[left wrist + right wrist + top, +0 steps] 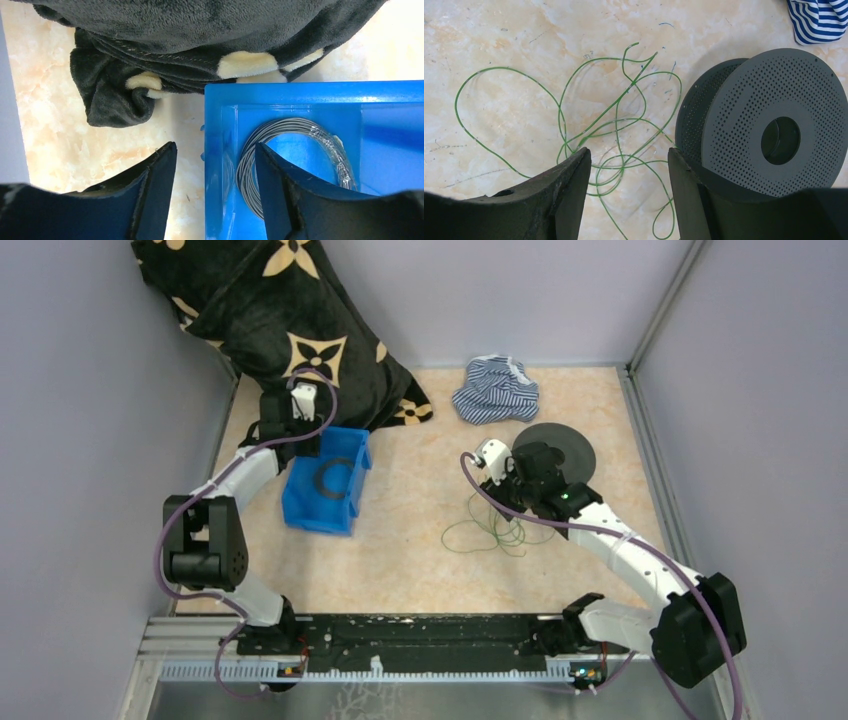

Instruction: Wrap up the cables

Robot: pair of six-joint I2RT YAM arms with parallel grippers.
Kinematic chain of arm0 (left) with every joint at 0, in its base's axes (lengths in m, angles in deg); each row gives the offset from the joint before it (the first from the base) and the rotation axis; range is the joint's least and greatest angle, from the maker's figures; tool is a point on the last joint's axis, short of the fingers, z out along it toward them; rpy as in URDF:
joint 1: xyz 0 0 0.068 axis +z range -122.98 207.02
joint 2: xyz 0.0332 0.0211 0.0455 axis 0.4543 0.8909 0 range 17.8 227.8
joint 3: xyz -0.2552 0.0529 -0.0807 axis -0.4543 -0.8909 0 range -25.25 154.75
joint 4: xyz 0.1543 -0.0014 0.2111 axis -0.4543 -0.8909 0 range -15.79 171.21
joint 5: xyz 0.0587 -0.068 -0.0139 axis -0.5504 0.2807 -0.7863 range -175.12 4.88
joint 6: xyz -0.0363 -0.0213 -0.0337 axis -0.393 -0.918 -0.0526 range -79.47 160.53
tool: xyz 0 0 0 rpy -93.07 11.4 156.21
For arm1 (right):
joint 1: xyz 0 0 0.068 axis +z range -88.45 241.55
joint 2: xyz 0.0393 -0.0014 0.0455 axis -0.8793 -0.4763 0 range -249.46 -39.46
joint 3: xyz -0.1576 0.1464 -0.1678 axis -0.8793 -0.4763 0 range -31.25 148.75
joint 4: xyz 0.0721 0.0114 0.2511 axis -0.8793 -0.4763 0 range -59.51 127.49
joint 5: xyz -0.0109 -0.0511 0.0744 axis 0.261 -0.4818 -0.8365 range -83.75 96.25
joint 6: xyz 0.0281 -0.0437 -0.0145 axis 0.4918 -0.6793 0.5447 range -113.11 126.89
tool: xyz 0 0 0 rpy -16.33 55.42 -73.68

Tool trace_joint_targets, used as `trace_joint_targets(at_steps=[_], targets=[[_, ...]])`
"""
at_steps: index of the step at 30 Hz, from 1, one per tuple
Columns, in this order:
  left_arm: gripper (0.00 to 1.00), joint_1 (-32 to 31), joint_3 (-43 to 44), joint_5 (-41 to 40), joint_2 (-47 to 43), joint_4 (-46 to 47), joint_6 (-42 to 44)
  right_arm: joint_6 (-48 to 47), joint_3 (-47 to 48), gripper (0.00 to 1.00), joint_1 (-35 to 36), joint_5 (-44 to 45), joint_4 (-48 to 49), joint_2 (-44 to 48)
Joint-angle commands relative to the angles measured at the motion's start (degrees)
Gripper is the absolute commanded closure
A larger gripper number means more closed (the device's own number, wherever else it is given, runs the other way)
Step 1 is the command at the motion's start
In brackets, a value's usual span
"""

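Observation:
The loose cables are thin green wire lying in tangled loops on the table. My right gripper hangs open just above those loops with nothing between its fingers; in the top view it is beside the spool. A second cable, a grey coil partly wrapped in clear film, lies inside the blue bin, where it shows as a dark ring. My left gripper stands open over the bin's left wall, one finger outside and one over the coil, holding nothing.
A black perforated spool lies right beside the green loops. A striped cloth sits at the back. A black flowered blanket drapes over the back left, touching the blue bin. Grey walls enclose the table.

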Motion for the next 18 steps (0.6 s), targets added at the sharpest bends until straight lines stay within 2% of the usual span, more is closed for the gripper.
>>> trace_joint_targets(at_steps=[1,5,9,15,18], targets=[[0.33,0.27,0.93,0.51,-2.67,0.96,-0.57,1.01,0.55,0.41,-0.36,-0.36,1.93,1.16],[0.27,0.31,1.34,0.23,-5.36,1.04,-0.80,1.01,1.38,0.40,-0.40,0.09,1.14,2.43],[0.20,0.28,1.56,-0.21,-8.22,1.22,0.30,0.79,2.71,0.28,-0.40,0.62,0.00,5.03],[0.01,0.28,0.92,0.63,-12.54,2.09,0.91,4.31,6.95,0.19,-0.38,-3.91,-3.36,5.53],[0.00,0.24,0.77,3.10,-14.24,2.35,1.25,7.78,7.68,0.19,-0.37,-6.70,-3.09,4.45]])
